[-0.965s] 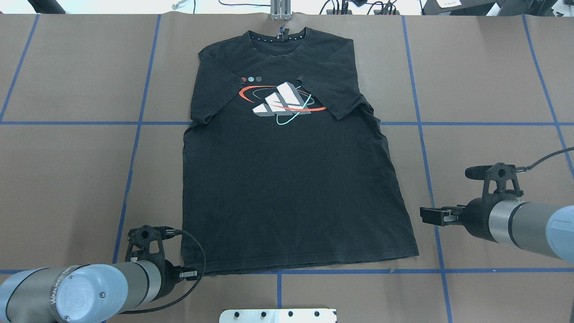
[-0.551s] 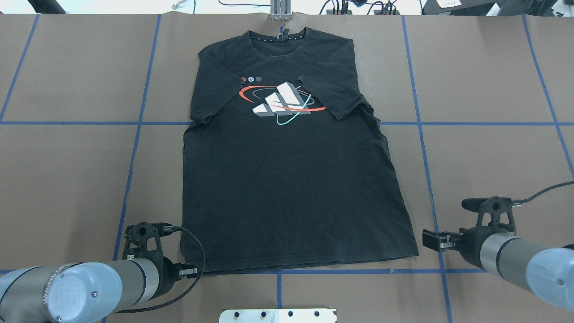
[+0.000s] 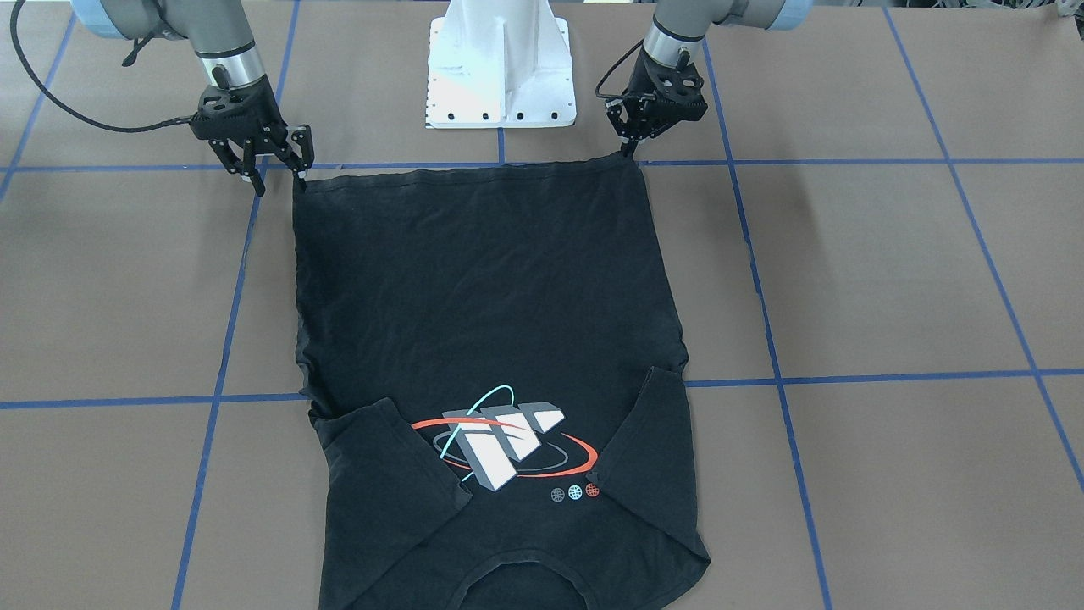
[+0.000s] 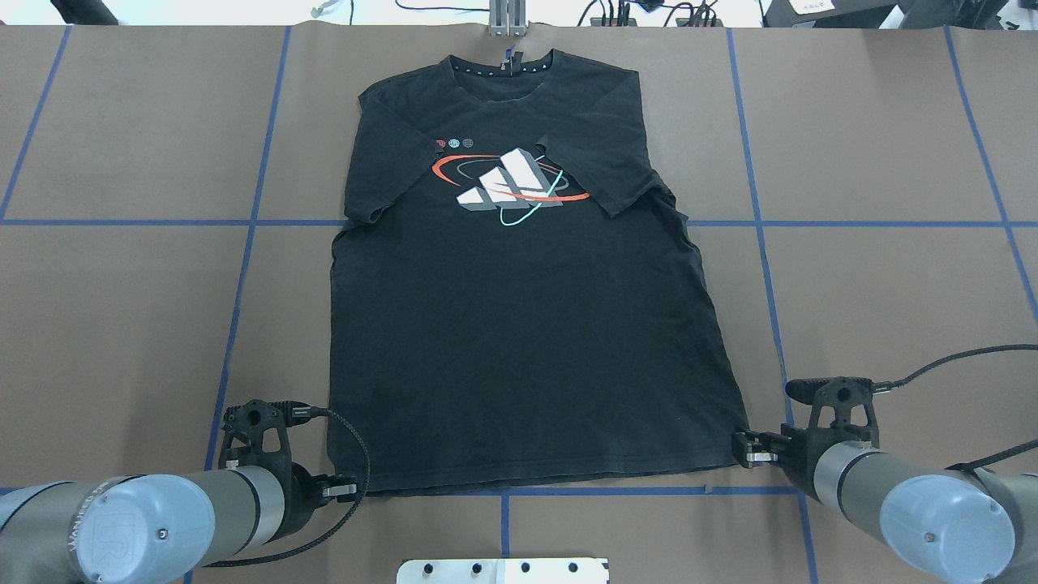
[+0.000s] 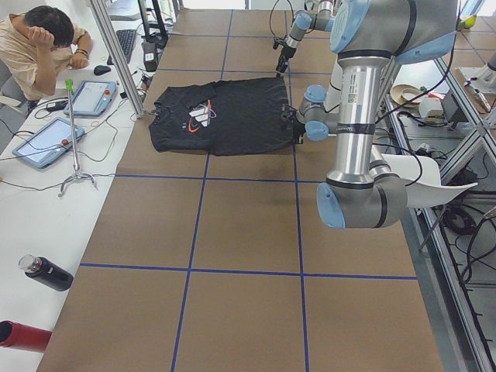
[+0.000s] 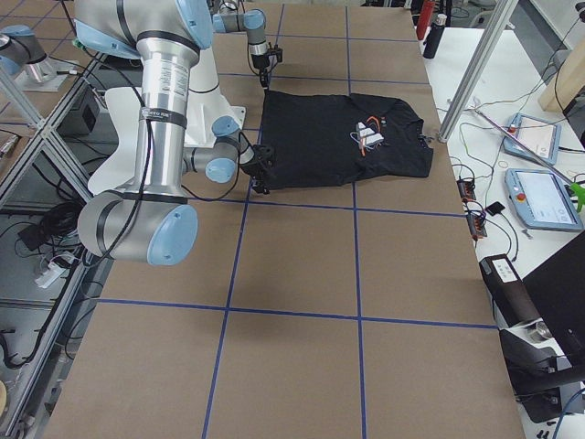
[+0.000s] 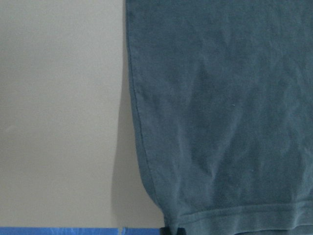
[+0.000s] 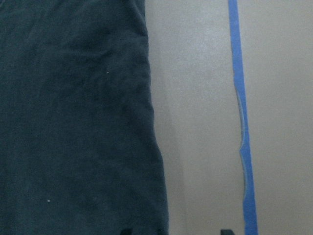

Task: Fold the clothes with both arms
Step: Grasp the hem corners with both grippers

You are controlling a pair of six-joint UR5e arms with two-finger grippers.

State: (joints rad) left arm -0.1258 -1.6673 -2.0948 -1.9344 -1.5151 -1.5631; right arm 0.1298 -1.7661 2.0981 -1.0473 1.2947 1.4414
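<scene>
**Two hem corners, one pinched**

The left gripper (image 4: 350,490) looks closed on its hem corner of the black T-shirt (image 4: 519,349). The right gripper (image 3: 278,180) is spread open astride the other corner, holding nothing. If it closes beside the edge or on one layer only, the lift may go uneven and twist the cloth. The T-shirt lies flat at the middle of the table (image 4: 122,324), print up. Its long axis runs away from the robot, collar far, hem near.

T-shirt (image 3: 474,280) collar cut off in front view (left claw (image 7: 169,230) nearly cropped from wrist view)
</scene>
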